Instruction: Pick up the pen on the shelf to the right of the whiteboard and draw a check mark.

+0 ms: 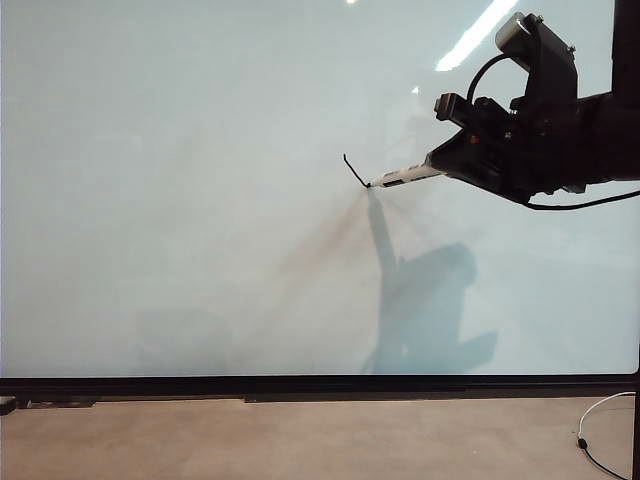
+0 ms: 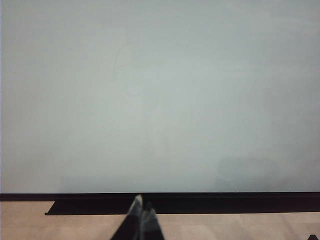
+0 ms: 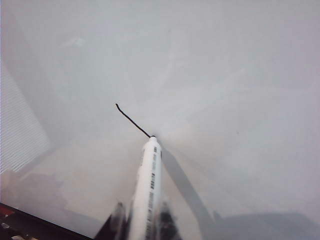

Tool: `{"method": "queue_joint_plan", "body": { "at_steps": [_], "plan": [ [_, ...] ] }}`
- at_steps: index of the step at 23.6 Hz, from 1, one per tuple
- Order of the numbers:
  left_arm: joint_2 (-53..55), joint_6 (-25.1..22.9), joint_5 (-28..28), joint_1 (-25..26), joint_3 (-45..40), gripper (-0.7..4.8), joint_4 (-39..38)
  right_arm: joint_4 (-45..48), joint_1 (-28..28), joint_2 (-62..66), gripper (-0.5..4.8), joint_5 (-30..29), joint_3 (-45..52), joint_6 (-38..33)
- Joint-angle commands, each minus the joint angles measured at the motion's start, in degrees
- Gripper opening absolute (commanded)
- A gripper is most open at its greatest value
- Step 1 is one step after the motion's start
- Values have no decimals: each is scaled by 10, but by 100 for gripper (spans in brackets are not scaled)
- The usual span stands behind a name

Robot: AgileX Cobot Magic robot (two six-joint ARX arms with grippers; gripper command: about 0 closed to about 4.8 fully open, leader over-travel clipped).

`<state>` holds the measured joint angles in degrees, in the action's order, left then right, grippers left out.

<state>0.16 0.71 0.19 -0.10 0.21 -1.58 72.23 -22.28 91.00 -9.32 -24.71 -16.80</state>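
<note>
The whiteboard (image 1: 200,200) fills almost the whole exterior view. My right gripper (image 1: 445,165) reaches in from the upper right and is shut on the pen (image 1: 405,177), a slim white marker whose black tip touches the board. A short black stroke (image 1: 353,170) runs up and to the left from the tip; it is the short left stroke of the check mark. In the right wrist view the pen (image 3: 150,185) sticks out between the fingers (image 3: 118,217), tip at the end of the stroke (image 3: 132,121). My left gripper (image 2: 142,207) is shut, low in front of the whiteboard (image 2: 160,100), holding nothing.
A black frame edge (image 1: 320,385) runs along the board's bottom above a tan surface (image 1: 300,440). A white cable with a black plug (image 1: 590,425) lies at the lower right. The arm's shadow (image 1: 420,300) falls on the board below the pen.
</note>
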Motion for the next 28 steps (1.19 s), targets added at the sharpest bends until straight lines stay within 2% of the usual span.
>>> {"method": "queue_joint_plan", "body": {
  "at_steps": [1,28],
  "plan": [
    [0,-3,0,0,2,-4,4,18,2,-3,-4,18,-2,5],
    [0,-3,0,0,2,-5,3,13,25,-98,-4,37,42,40]
  ]
}}
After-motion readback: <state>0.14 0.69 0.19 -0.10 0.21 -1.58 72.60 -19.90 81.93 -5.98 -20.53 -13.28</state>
